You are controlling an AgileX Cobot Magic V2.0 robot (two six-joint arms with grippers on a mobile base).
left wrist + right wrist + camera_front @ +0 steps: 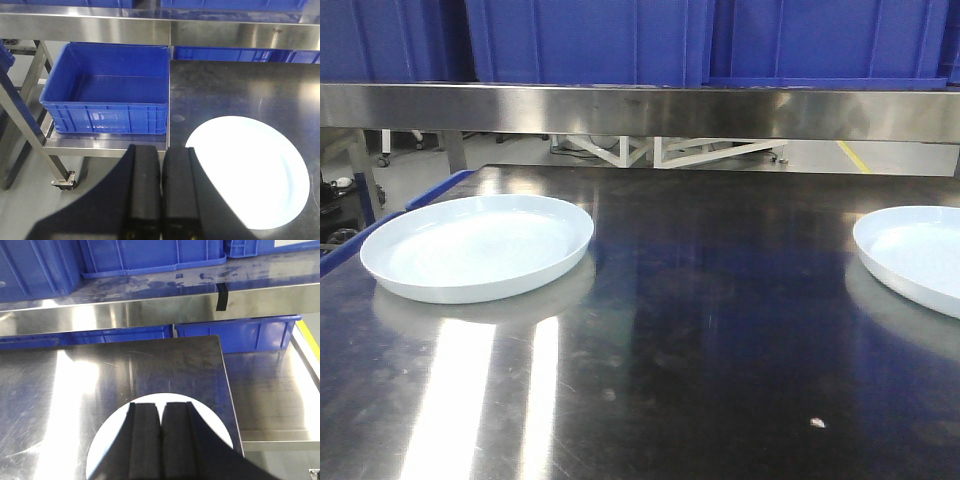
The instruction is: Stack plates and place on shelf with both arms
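Note:
Two white plates lie on the steel table. The left plate sits at the table's left; it also shows in the left wrist view. The right plate is cut by the frame's right edge; it also shows in the right wrist view. My left gripper is shut and empty, above the table's left edge, just left of the left plate. My right gripper is shut and empty, above the right plate. The steel shelf runs across the back above the table. Neither gripper shows in the front view.
Blue bins stand on the shelf. An open blue crate rests on a low steel rack left of the table. More blue crates sit behind the table under the shelf. The table's right edge borders a lower steel surface.

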